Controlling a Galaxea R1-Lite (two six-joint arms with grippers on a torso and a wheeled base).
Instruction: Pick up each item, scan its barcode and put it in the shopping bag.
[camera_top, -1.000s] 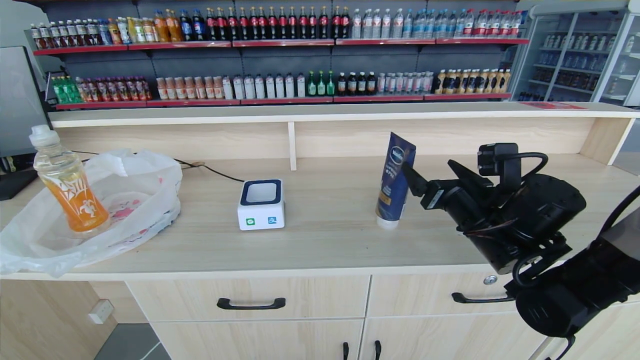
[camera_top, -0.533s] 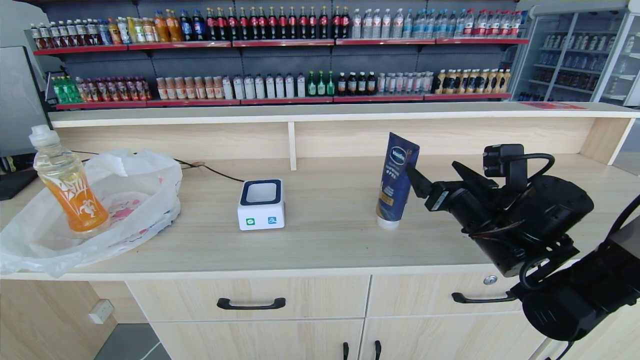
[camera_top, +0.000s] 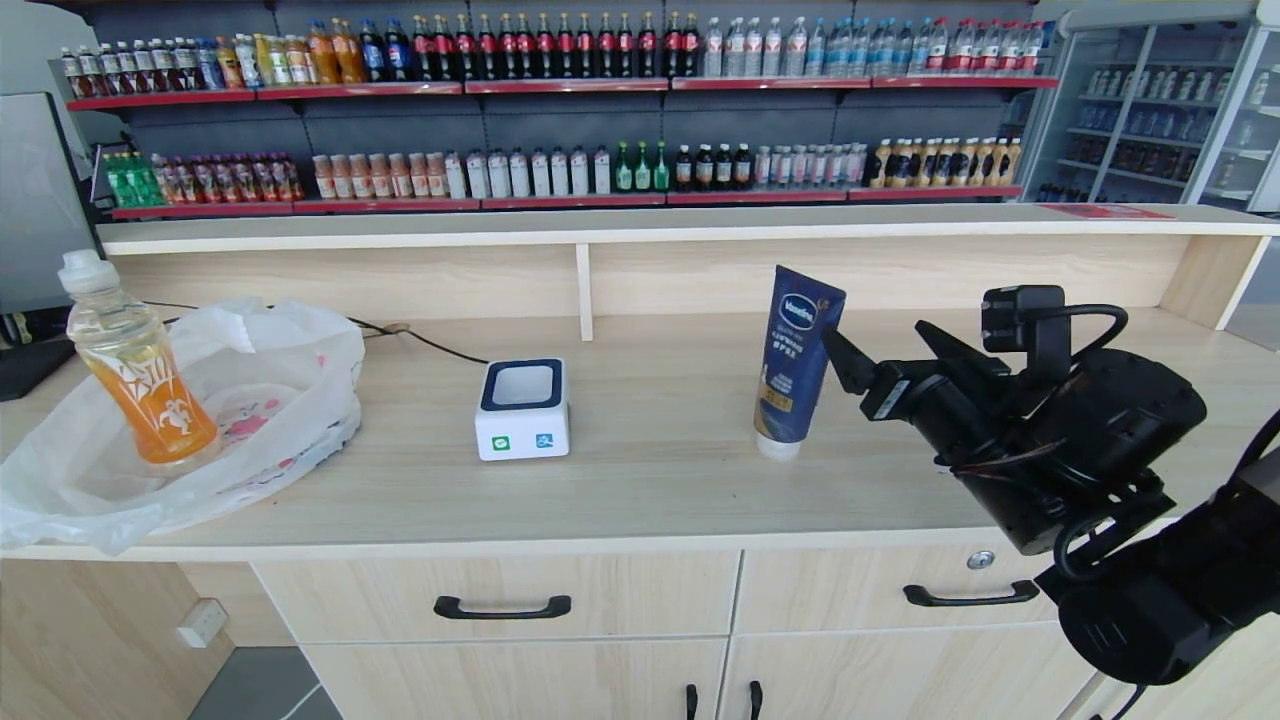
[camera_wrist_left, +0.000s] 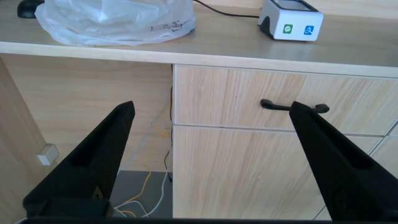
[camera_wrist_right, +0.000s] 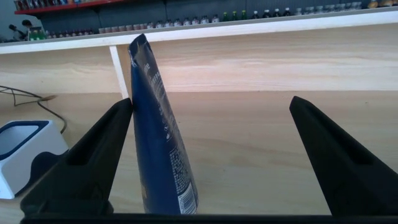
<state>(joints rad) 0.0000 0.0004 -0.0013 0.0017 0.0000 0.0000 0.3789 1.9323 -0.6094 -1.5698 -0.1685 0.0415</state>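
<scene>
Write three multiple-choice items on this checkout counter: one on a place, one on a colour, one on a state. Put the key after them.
1. Where is the orange drink bottle?
A. standing in the shopping bag
B. lying on the floor
C. held in the air

2. What colour is the tube on the counter?
A. red
B. dark blue
C. green

3. How is the right gripper?
A. shut on the tube
B. shut on nothing
C. open, with the tube between its fingers

Key:
1 A: the bag's plastic spreads around the bottle's base at the counter's left end.
2 B: the tube's body is dark blue, and it stands on its pale cap.
3 C: the right wrist view shows the fingers wide apart, with the tube close to one of them.
</scene>
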